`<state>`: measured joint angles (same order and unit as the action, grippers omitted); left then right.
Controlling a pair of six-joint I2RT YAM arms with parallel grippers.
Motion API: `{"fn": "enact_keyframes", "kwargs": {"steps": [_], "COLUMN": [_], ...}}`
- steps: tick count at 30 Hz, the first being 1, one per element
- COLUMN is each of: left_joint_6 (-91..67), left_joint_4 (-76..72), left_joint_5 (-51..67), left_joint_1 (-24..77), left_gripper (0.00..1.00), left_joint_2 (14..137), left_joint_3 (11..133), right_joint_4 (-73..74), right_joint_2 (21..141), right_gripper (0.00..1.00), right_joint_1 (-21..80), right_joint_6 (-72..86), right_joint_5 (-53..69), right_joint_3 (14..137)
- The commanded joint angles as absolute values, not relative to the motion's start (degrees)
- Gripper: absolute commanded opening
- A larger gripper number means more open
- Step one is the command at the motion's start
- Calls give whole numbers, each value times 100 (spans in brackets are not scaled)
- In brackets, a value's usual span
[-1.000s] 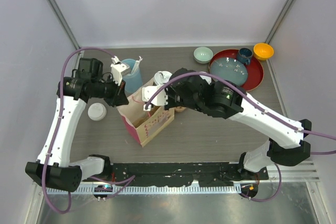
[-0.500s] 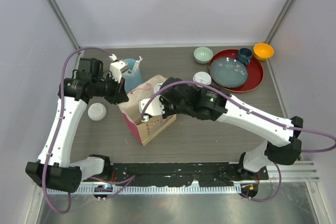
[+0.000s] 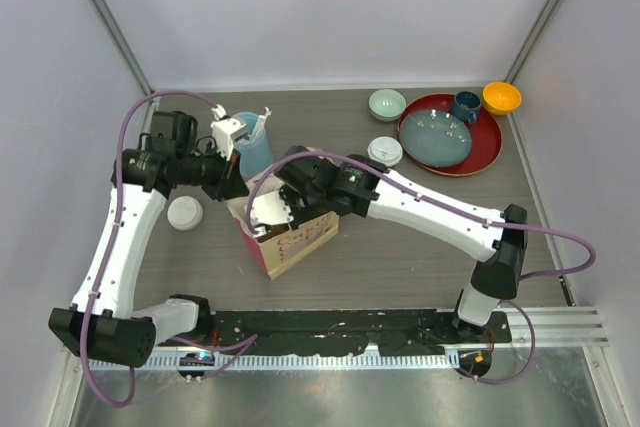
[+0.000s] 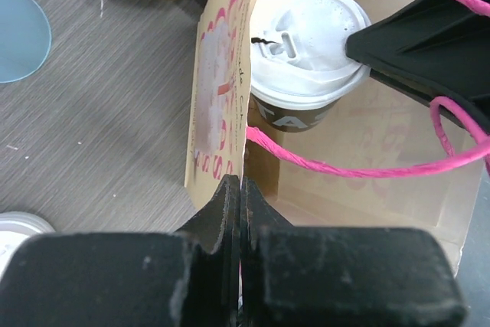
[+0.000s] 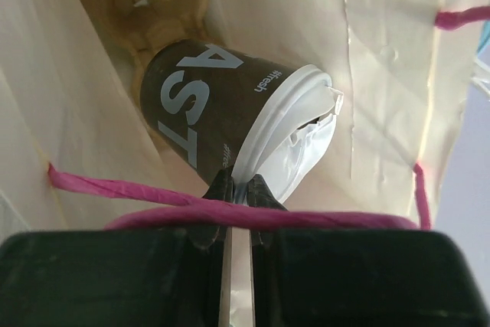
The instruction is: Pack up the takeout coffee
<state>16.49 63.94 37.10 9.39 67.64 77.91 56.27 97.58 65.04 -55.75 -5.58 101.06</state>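
The worktop (image 3: 400, 257) carries an open paper bag (image 3: 297, 240) with pink handles (image 4: 344, 168). The left tool (image 4: 240, 189) is closed tight, pinching the top edge of the bag's wall right at its fingertips. The right tool (image 5: 237, 188) reaches down into the bag with its jaws narrow, clamped on the rim of the white lid (image 4: 306, 51) of a black cup (image 5: 191, 105). The cup lies tilted just beyond those fingertips, inside the bag. I cannot tell whether it touches the bottom.
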Motion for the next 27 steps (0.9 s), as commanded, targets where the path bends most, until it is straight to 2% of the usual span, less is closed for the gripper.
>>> {"fn": "enact_keyframes", "kwargs": {"steps": [1, 6, 7, 8, 9, 10, 12, 16, 18, 20, 21, 23, 25, 27], "left_joint_6": [1538, 1547, 1616, 1687, 1705, 1714, 1740, 1828, 1819, 1802, 1837, 2231, 2653, 2707], "left_joint_4": [6153, 5959, 6046, 6143, 6231, 6414, 6660, 7224, 7460, 7602, 7846, 8495, 8832, 8799], "left_joint_5": [3367, 2980, 3075, 3181, 3425, 3558, 3743, 3894, 3850, 4041, 4260, 4865, 5027, 4957], "left_joint_1": [976, 976, 976, 976, 976, 976, 976, 976, 967, 976, 976, 1019, 1168, 1326], "left_gripper": [0, 0, 7, 21, 49, 58, 73, 91, 94, 89, 78, 65, 63, 70], "left_joint_2": [6759, 6838, 6907, 6943, 6961, 6926, 6865, 6759, 6663, 6575, 6505, 6443, 6372, 6179], "left_joint_3": [7875, 7971, 8006, 8076, 8260, 8357, 8735, 9596, 10001, 10247, 10300, 10397, 10153, 9758], "right_joint_4": [5687, 4864, 4765, 4677, 4589, 4544, 4387, 4157, 4087, 4026, 3947, 3859, 3832, 3841], "right_joint_2": [9598, 8932, 8869, 8833, 8790, 8789, 8789, 8806, 8815, 8789, 8772, 8710, 8666, 8675], "right_gripper": [1, 1, 1, 1, 1, 1, 1, 1, 1, 1, 1, 1, 1, 1], "right_joint_1": [6320, 5977, 5959, 5950, 5915, 5906, 5828, 5669, 5616, 5529, 5494, 5423, 5397, 5388], "right_joint_6": [-5424, -4941, -4861, -4695, -4632, -4571, -4361, -4087, -4008, -3903, -3885, -3832, -3797, -3779], "right_joint_5": [542, 1309, 1344, 1362, 1371, 1380, 1432, 1555, 1625, 1643, 1652, 1600, 1556, 1530], "right_joint_3": [10257, 9485, 9379, 9247, 9220, 9185, 9132, 9053, 9027, 8921, 8869, 8754, 8710, 8727]}}
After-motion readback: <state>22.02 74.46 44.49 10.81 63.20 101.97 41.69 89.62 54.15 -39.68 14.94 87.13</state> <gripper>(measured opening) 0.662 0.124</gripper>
